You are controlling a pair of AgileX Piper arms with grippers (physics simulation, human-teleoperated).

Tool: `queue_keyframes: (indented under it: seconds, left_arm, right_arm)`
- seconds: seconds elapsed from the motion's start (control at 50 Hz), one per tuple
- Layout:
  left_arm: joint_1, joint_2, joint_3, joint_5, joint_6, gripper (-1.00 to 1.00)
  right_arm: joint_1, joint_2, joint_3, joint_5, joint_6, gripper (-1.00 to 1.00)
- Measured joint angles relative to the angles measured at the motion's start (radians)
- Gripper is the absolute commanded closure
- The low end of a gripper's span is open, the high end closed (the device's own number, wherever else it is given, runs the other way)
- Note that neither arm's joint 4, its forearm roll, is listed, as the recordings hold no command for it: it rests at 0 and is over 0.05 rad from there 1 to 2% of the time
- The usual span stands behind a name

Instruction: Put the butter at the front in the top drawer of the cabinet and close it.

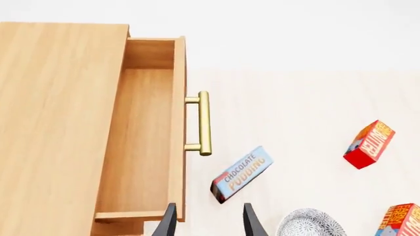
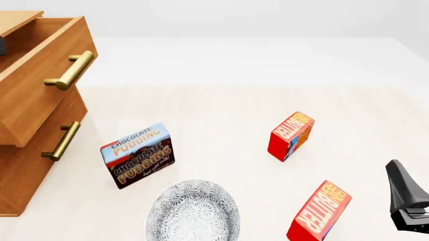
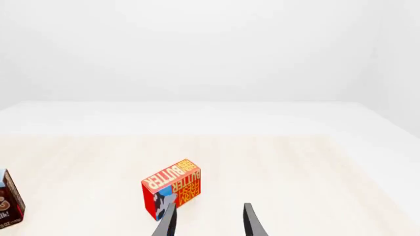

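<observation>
The right gripper (image 3: 208,221), fingers spread and empty, hangs well to the right of the nearer small red rectangular butter carton (image 2: 320,211), probably the one to take. It should close across the carton's narrow sides. The left gripper (image 1: 208,222), also parted, idles beside the orange-brown wooden cabinet (image 2: 20,170), whose top drawer (image 2: 40,83) stands open.
</observation>
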Motion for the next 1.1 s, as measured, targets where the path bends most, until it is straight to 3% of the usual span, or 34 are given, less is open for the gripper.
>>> queue_keyframes:
  seconds: [0.46,1.1]
  left_arm:
    - [0.028,0.097,-0.036,-0.021,0.008,-1.0]
    - [0.096,0.12,0.036,-0.076,-0.009,-1.0]
  right_arm:
    - [0.0,0.0,0.0,0.0,0.0,-1.0]
    - [0.0,0.0,0.0,0.0,0.0,-1.0]
